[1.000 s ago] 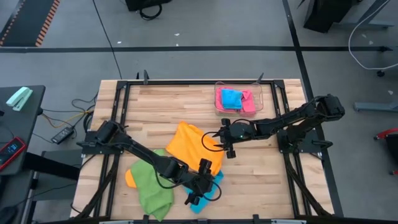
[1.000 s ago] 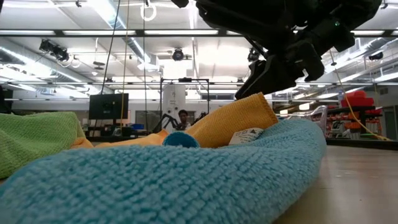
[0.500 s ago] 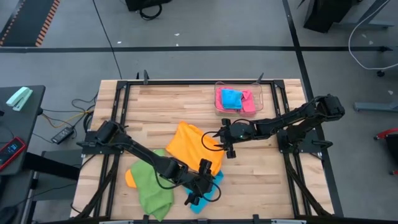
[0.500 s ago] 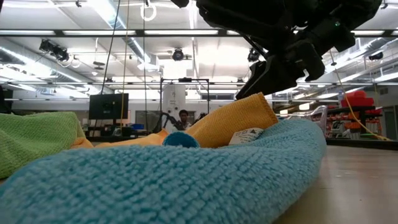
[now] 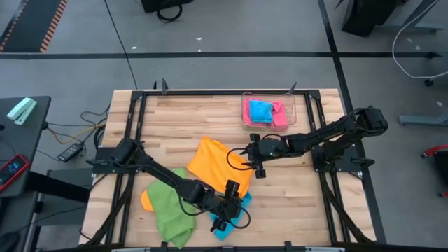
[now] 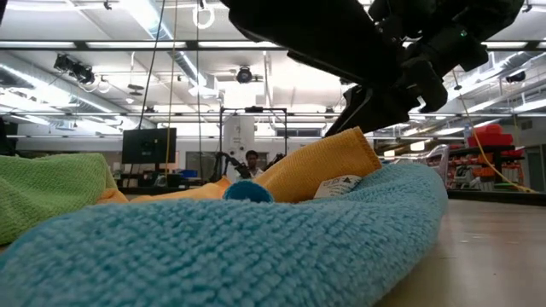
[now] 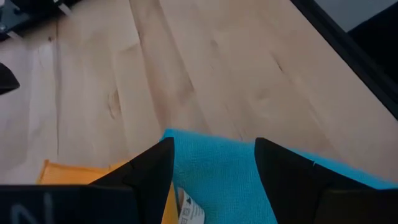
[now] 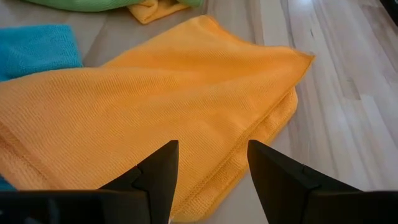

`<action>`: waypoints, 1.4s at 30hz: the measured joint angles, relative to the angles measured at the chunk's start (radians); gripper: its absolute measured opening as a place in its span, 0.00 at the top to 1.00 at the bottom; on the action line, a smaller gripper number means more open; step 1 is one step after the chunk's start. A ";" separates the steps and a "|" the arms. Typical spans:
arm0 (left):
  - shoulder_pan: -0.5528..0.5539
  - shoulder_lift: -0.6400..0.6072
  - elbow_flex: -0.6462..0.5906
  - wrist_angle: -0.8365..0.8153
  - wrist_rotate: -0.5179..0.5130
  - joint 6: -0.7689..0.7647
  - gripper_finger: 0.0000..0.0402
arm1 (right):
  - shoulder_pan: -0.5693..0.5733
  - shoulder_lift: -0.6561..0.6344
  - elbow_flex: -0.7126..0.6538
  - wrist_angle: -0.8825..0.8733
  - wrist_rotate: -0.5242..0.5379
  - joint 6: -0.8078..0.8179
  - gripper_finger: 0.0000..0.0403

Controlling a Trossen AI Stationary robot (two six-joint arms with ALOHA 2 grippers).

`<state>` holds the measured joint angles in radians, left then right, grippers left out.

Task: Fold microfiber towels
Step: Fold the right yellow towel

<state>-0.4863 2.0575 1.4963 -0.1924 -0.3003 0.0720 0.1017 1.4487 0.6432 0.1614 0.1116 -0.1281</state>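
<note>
My left gripper [image 7: 214, 163] stands open over the blue towel [image 7: 217, 180]. My right gripper [image 8: 208, 163] is open above the orange towel [image 8: 143, 118].

You have a wooden bench [image 5: 182, 122] with a black frame [image 5: 210, 92] around its edge. A clear plastic tray [image 5: 292, 112] sits near its far right corner. To the left, a side table [image 5: 28, 140] carries a mint-green cloth [image 5: 21, 110]. In the room behind, a person [image 6: 250, 162] sits near a dark monitor [image 6: 148, 145].
</note>
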 joint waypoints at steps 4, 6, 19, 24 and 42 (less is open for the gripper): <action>-0.002 0.000 0.000 -0.006 -0.003 -0.013 0.42 | 0.000 -0.003 0.000 -0.029 0.001 -0.006 0.50; -0.004 -0.001 0.000 -0.015 -0.009 -0.021 0.42 | 0.000 -0.017 0.004 -0.076 0.003 -0.009 0.50; -0.015 -0.007 0.000 -0.046 -0.110 -0.016 0.44 | 0.026 -0.102 0.015 -0.162 0.011 -0.018 0.50; 0.009 0.002 0.002 -0.060 -0.134 -0.119 0.44 | 0.033 -0.102 0.015 -0.157 0.011 -0.022 0.50; 0.015 0.016 0.001 -0.182 -0.133 -0.249 0.50 | 0.129 -0.042 0.013 -0.136 -0.066 -0.003 0.50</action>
<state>-0.4713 2.0731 1.4975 -0.3744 -0.4330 -0.1767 0.2310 1.4063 0.6567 0.0257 0.0456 -0.1307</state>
